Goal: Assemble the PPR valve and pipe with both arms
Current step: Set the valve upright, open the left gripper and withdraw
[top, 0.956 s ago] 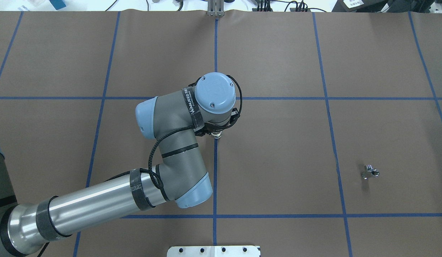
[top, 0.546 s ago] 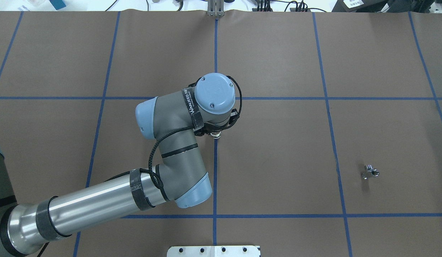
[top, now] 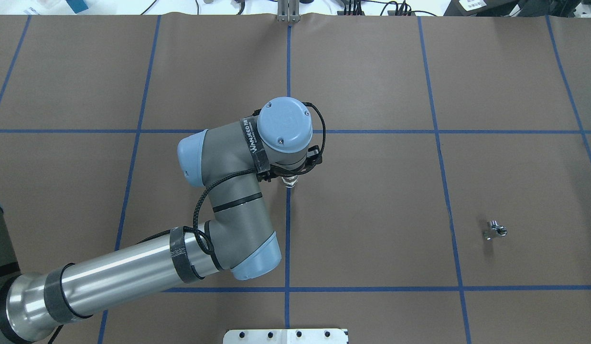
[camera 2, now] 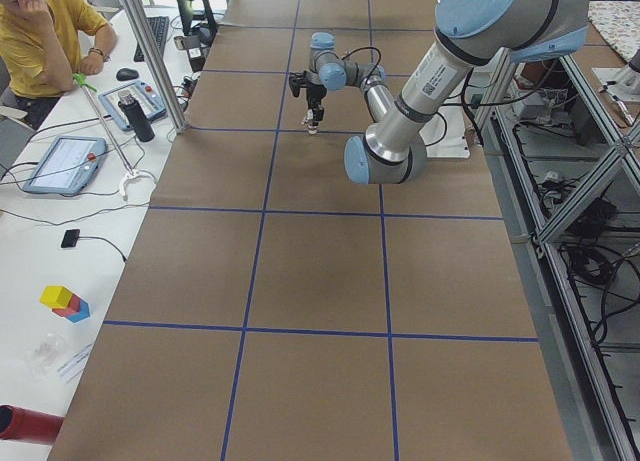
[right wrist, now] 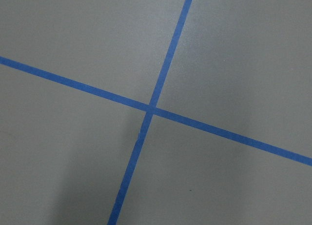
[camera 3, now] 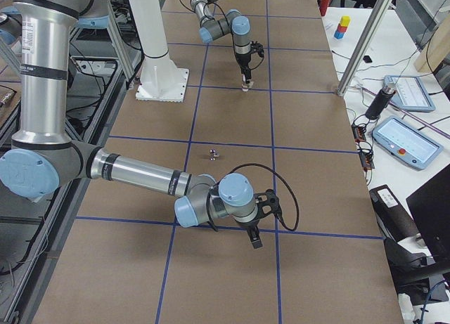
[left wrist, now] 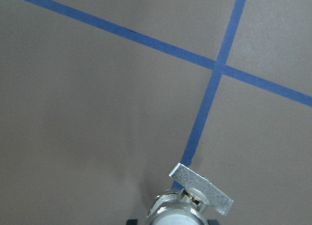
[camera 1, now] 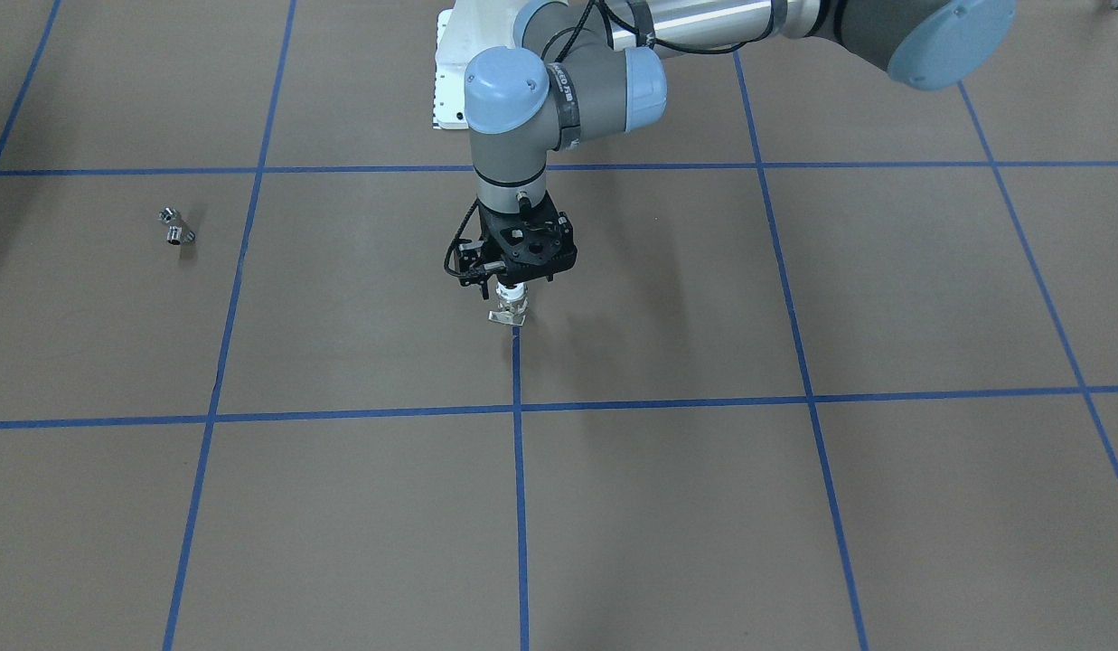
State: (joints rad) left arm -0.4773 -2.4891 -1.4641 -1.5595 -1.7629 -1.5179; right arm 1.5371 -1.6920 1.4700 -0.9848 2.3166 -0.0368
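My left gripper [camera 1: 512, 291] is opening above the PPR valve [camera 1: 510, 307], which rests with its flat tab handle low over the centre tape line. The valve's handle fills the bottom of the left wrist view [left wrist: 201, 188]. In the overhead view the wrist hides the gripper and only the valve's tip [top: 289, 182] shows. The pipe [top: 495, 231], a small silver fitting, lies alone on the mat at the right in the overhead view and at the left in the front view [camera 1: 175, 226]. My right gripper [camera 3: 254, 238] shows only in the exterior left and right views, over a tape crossing; I cannot tell if it is open.
The brown mat carries a blue tape grid [top: 288, 239]. The white pedestal base [top: 285, 336] stands at the near edge. A seated operator [camera 2: 40, 31] and tablets [camera 2: 62, 163] are beside the table, off the mat.
The left arm's wrist and elbow have shifted slightly to the left. The valve stays on the same spot as the gripper opens. The pipe has not moved.
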